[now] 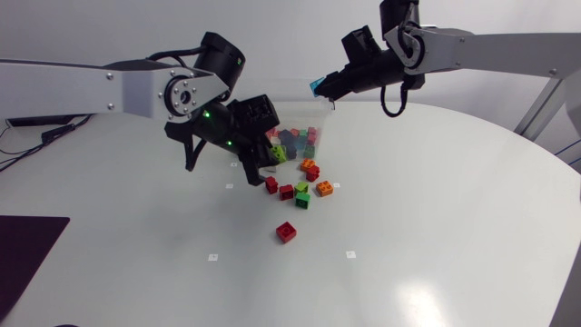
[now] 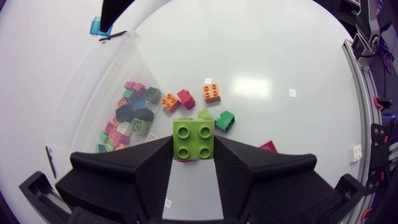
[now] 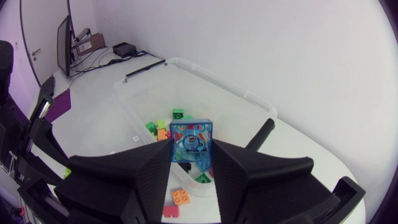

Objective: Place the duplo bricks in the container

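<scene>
My left gripper (image 1: 270, 156) is shut on a lime green duplo brick (image 2: 193, 138), held above the table at the near edge of the clear plastic container (image 1: 300, 107). My right gripper (image 1: 320, 88) is shut on a translucent blue brick (image 3: 192, 140) and hangs over the container's right end. Several coloured bricks lie inside the container (image 2: 87, 106). Loose bricks lie on the table in front of it: three red ones (image 1: 271, 184), two green ones (image 1: 302, 198), two orange ones (image 1: 324, 189) and a lone red one (image 1: 286, 232) nearer the front.
A dark mat (image 1: 27, 245) lies at the table's front left corner. Small white markers (image 1: 212, 257) dot the white tabletop. The front and right parts of the table hold nothing but these.
</scene>
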{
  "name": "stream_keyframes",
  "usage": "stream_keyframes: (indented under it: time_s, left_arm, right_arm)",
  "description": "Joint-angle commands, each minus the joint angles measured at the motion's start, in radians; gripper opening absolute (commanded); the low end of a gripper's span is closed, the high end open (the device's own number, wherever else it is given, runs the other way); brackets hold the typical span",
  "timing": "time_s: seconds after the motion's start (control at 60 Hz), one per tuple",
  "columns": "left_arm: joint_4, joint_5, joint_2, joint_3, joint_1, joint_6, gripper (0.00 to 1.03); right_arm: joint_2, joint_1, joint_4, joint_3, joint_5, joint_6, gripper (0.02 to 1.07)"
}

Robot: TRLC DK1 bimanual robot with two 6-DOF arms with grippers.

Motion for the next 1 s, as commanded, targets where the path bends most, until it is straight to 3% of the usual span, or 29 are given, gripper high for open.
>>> stream_keyframes:
  time_s: [0.0,0.067,0.15,0.3,0.583,0.933,0.967,0.983]
  left_arm:
    - [0.028,-0.009,0.029,0.045,0.017,-0.062,0.25]
    - [0.042,-0.017,0.035,0.071,0.037,-0.089,0.25]
    - [0.074,-0.021,0.047,0.091,0.062,-0.119,0.25]
    - [0.121,-0.030,0.089,0.160,0.111,-0.197,0.25]
    - [0.189,-0.052,0.170,0.272,0.157,-0.296,0.25]
    - [0.204,-0.090,0.336,0.457,0.175,-0.342,0.25]
    - [0.197,-0.096,0.362,0.488,0.178,-0.345,0.31]
    - [0.193,-0.101,0.377,0.509,0.180,-0.348,0.39]
  right_arm:
    - [0.052,0.022,0.004,0.056,0.015,0.027,0.31]
    - [0.081,0.031,-0.008,0.097,0.035,0.033,0.33]
    - [0.129,0.042,-0.052,0.165,0.058,0.033,0.63]
    - [0.144,0.045,-0.077,0.189,0.073,0.033,1.01]
    - [0.002,0.031,-0.058,0.030,0.067,0.016,1.02]
    - [-0.299,0.034,0.017,-0.409,0.035,-0.056,1.02]
    - [-0.331,0.040,0.018,-0.456,0.035,-0.073,1.02]
    - [-0.360,0.043,0.021,-0.498,0.033,-0.085,1.02]
